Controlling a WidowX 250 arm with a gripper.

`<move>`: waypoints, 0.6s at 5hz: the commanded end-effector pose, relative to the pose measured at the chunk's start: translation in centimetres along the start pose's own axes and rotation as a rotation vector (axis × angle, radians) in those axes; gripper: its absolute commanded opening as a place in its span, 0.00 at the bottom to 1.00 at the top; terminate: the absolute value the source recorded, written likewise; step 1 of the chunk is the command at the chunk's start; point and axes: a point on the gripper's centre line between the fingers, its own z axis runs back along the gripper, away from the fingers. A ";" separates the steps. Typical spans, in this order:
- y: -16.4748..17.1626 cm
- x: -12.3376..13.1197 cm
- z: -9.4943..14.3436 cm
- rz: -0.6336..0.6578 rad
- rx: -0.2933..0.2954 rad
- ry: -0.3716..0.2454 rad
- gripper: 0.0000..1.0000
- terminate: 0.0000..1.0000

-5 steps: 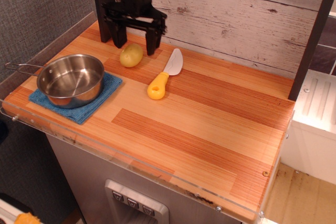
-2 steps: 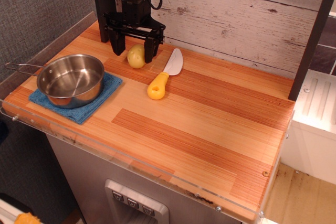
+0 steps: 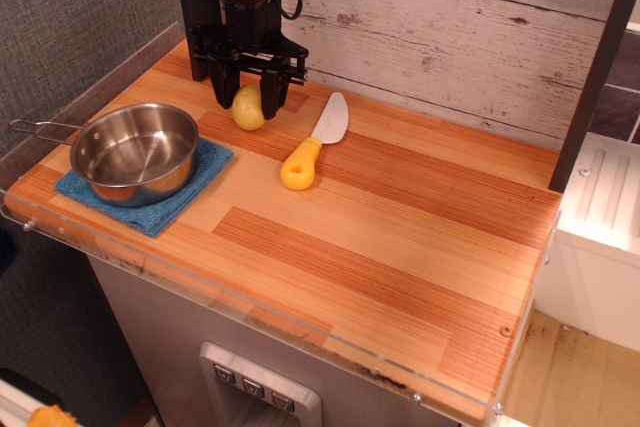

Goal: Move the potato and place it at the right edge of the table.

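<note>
The pale-yellow potato (image 3: pixel 247 110) sits on the striped wooden table (image 3: pixel 400 237) at the back left, just left of the knife. My black gripper (image 3: pixel 248 102) comes straight down over it. One finger stands on each side of the potato and both touch it, so the gripper is shut on the potato. The potato's bottom still seems to rest on the wood. The table's right edge (image 3: pixel 535 267) is far from the gripper.
A yellow-handled, white-bladed knife (image 3: pixel 312 143) lies just right of the potato. A steel pot (image 3: pixel 134 152) stands on a blue cloth (image 3: pixel 150 202) at the left. A clear acrylic rim (image 3: pixel 250 307) lines the front edge. A plank wall stands behind, and a dark post (image 3: pixel 595 67) at the right.
The gripper has come down around the potato and its fingers have drawn in from wide open until they touch it. The potato shifted slightly along the table.
</note>
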 end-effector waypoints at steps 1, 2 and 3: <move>0.0 -0.7 5.7 -0.011 -0.022 -0.144 0.00 0.00; -2.4 -3.0 8.7 -0.045 -0.101 -0.193 0.00 0.00; -6.0 -6.7 9.3 -0.115 -0.141 -0.151 0.00 0.00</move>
